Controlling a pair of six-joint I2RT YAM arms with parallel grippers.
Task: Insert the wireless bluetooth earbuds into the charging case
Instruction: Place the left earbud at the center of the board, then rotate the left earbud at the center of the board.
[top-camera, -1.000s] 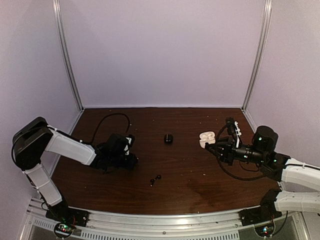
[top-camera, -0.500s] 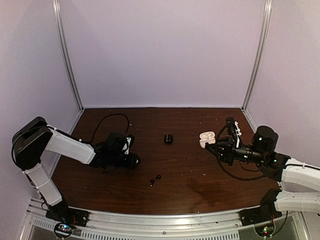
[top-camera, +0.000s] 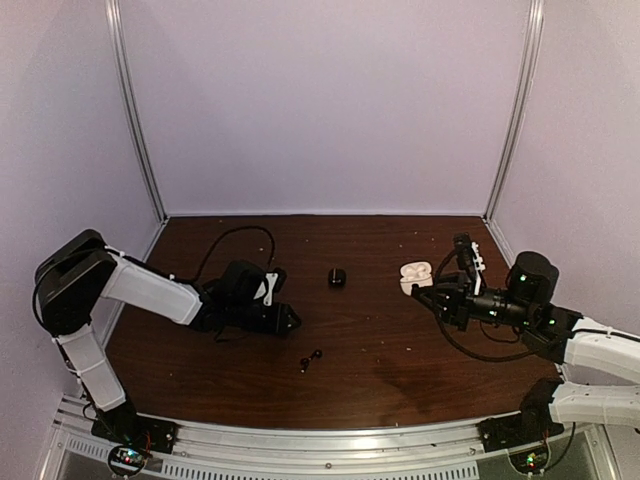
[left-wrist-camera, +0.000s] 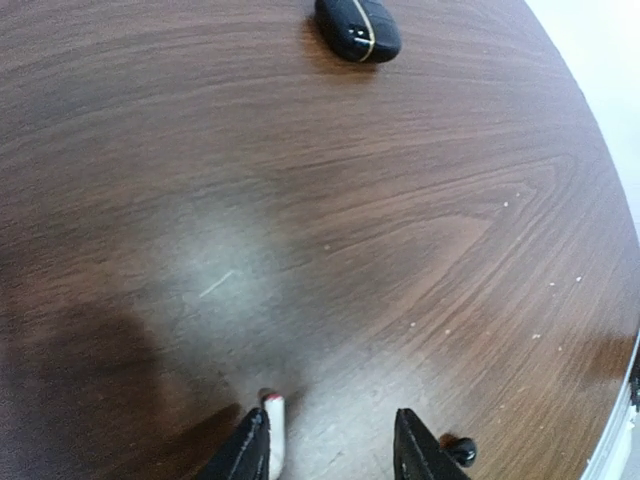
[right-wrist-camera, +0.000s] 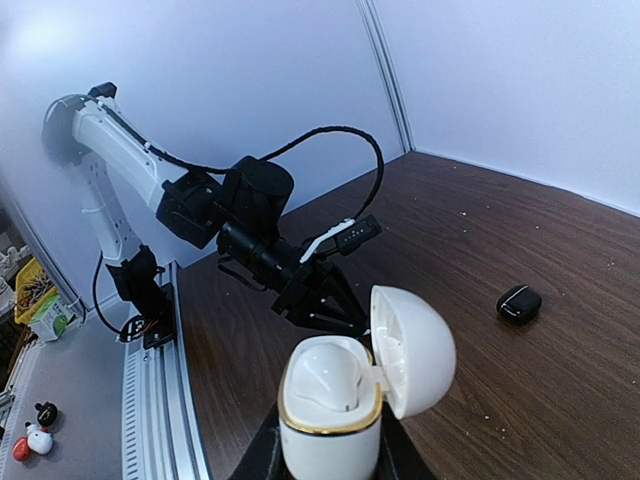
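The left arm reaches low across the table, with the left gripper just above the wood, left of centre. In the left wrist view its fingers stand apart with bare wood showing between them, so the jaws are released and grip nothing across the gap. A small white piece with a reddish tip lies against the inner face of the other finger. I cannot tell whether it is an earbud or part of the gripper.

The black earbuds lie on the table in front of that gripper, nearer the arm bases. They sit close together and nothing touches them. One shows at the edge of the wrist view, just outside the finger on that side.

Farther back, near the middle of the table, sits the black case. It is closed and well apart from both grippers.

To the right is the white case, with its lid hinged open and tilted aside. The right gripper is clenched on its lower body, one finger on each side, and holds it upright. A rounded white shape fills the opening under the gold rim. Whether that is a seated earbud cannot be told.
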